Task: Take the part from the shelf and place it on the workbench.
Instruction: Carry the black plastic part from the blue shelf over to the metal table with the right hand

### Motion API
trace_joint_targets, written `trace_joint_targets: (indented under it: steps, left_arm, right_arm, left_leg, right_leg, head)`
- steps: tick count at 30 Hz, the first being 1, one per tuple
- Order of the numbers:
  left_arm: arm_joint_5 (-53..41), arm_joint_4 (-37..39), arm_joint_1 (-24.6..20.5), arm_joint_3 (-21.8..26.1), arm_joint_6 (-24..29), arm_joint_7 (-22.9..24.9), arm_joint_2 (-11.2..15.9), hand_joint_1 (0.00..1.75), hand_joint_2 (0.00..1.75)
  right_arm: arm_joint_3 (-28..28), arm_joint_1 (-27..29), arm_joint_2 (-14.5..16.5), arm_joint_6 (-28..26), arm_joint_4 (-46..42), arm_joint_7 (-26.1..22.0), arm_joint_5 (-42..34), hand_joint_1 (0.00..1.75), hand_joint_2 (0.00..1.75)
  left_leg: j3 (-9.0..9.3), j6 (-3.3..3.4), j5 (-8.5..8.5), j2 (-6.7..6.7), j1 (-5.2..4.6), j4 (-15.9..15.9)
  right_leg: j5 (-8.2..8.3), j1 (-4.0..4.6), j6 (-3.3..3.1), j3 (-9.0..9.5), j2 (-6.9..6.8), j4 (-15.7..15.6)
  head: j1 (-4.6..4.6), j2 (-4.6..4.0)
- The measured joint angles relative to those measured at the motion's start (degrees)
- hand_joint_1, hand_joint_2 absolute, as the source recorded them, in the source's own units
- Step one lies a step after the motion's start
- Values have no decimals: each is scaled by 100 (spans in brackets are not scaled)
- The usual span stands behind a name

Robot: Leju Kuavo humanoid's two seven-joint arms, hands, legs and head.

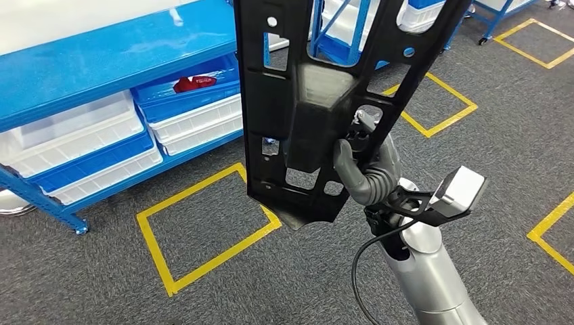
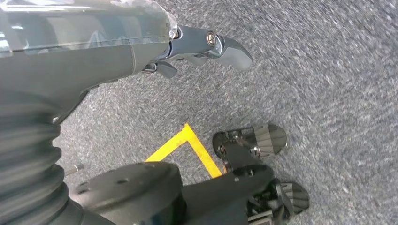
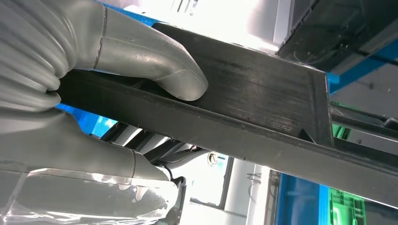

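The part (image 1: 311,101) is a large black plastic panel with several cut-outs and a boxy bulge in its middle. It stands nearly upright in the air above the carpet, in front of me. My right hand (image 1: 365,169) grips its lower right edge, fingers wrapped round a rib. In the right wrist view the grey thumb (image 3: 155,56) presses on the part's (image 3: 263,108) flat black bar. My left hand (image 2: 206,44) hangs over the grey carpet with its fingers apart and holds nothing.
A blue shelf (image 1: 101,68) with white and blue bins stands at the left; one bin holds a red object (image 1: 194,83). A second blue rack (image 1: 352,34) stands behind the part. Yellow tape squares (image 1: 203,230) mark the grey carpet.
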Motion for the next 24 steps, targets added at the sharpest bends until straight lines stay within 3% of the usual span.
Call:
trace_joint_targets:
  steps: [1, 3, 5, 6, 7, 8, 10, 12, 14, 15, 17, 19, 21, 22, 24]
  left_arm:
    - [0, 0, 0, -1, 2, 1, 1, 0, 175]
    - [0, 1, 21, -1, 5, 9, 1, 0, 175]
    - [1, 2, 58, 0, 8, 16, -1, 0, 175]
    - [1, 2, 73, 1, 9, 17, -1, 0, 175]
    - [2, 2, 83, 1, 11, 17, -1, 0, 175]
    - [2, 2, 88, 1, 14, 17, -1, 0, 175]
    - [4, 2, 99, 2, 20, 14, 1, 0, 175]
    - [15, 2, 110, 6, 29, 0, 4, 0, 175]
    - [48, 2, 113, 13, 35, -22, 4, 0, 175]
    - [72, 2, 117, 16, 36, -38, 1, 0, 175]
    - [109, 2, 140, 32, 39, -71, -7, 0, 175]
    - [125, 2, 192, 61, 44, -87, -10, 0, 175]
    - [128, 2, 239, 94, 48, -86, -10, 0, 175]
    - [128, 2, 248, 104, 48, -86, -10, 0, 175]
    - [129, 2, 249, 114, 43, -85, -13, 0, 175]
  right_arm:
    - [1, -5, 5, -2, -6, 1, 0, 175, 175]
    - [2, -13, 26, -5, -13, 4, 0, 175, 175]
    - [2, -4, 43, -8, -13, 10, -1, 175, 175]
    - [2, 1, 45, -6, -13, 13, -2, 175, 175]
    - [1, 4, 45, -2, -13, 14, -3, 175, 175]
    - [0, 6, 45, 3, -13, 15, -6, 175, 175]
    - [-4, 2, 48, 9, -13, 22, -13, 175, 175]
    - [-14, -1, 56, 21, -13, 52, -27, 175, 175]
    - [-37, 6, 62, 64, -11, 86, -62, 175, 175]
    - [-50, 11, 61, 96, -7, 90, -86, 175, 175]
    - [-62, 2, 62, 162, 15, 76, -126, 175, 175]
    - [-46, -4, 68, 202, 57, 54, -137, 175, 175]
    - [-26, 6, 74, 213, 106, 33, -138, 175, 175]
    - [-18, 9, 79, 214, 127, 24, -138, 175, 175]
    - [1, 2, 98, 217, 152, 14, -138, 175, 175]
  left_leg:
    - [-55, -24, -102, -112, 14, 138]
    - [-333, -47, -444, -382, 31, 759]
    - [-680, -63, -695, -478, 35, 1460]
    - [-760, -69, -671, -492, 35, 1591]
    - [-735, -70, -534, -505, 38, 1493]
    - [-615, -65, -312, -551, 46, 1191]
    - [-317, -40, 30, -799, 80, 459]
    - [-181, -2, 103, -973, 92, 121]
    - [-167, 67, 115, -895, 76, 80]
    - [-156, 111, 136, -833, 74, 50]
    - [-131, 181, 173, -693, 84, -8]
    - [-126, 207, 173, -544, 58, -14]
    - [-129, 215, 162, -394, 39, -11]
    - [-128, 214, 155, -326, 36, -10]
    - [-105, 198, 132, -209, 32, -10]
  right_leg:
    - [16, -15, -40, 8, 55, -24]
    - [33, -25, -94, 13, 171, -48]
    - [35, -17, -113, 8, 320, -40]
    - [35, -14, -112, 8, 402, -31]
    - [33, -15, -109, 8, 484, -18]
    - [28, -18, -100, 9, 567, 2]
    - [9, -16, -62, -14, 715, 58]
    - [21, -21, 10, -71, 839, 89]
    - [58, -44, 98, -112, 954, 76]
    - [40, -44, 131, -133, 915, 108]
    - [-157, -31, 178, -281, 650, 430]
    - [-517, -36, 211, -614, 348, 1137]
    - [-724, -59, 232, -891, 252, 1721]
    - [-684, -67, 232, -892, 233, 1741]
    - [-344, -64, 206, -544, 145, 1123]
  head:
    - [-1, 0]
    - [-1, 0]
    - [0, 0]
    - [1, 0]
    - [1, 0]
    - [0, 0]
    - [1, -1]
    - [-1, -1]
    - [-1, 0]
    - [0, 0]
    - [1, 0]
    - [2, 0]
    - [2, 0]
    - [2, 0]
    - [2, 0]
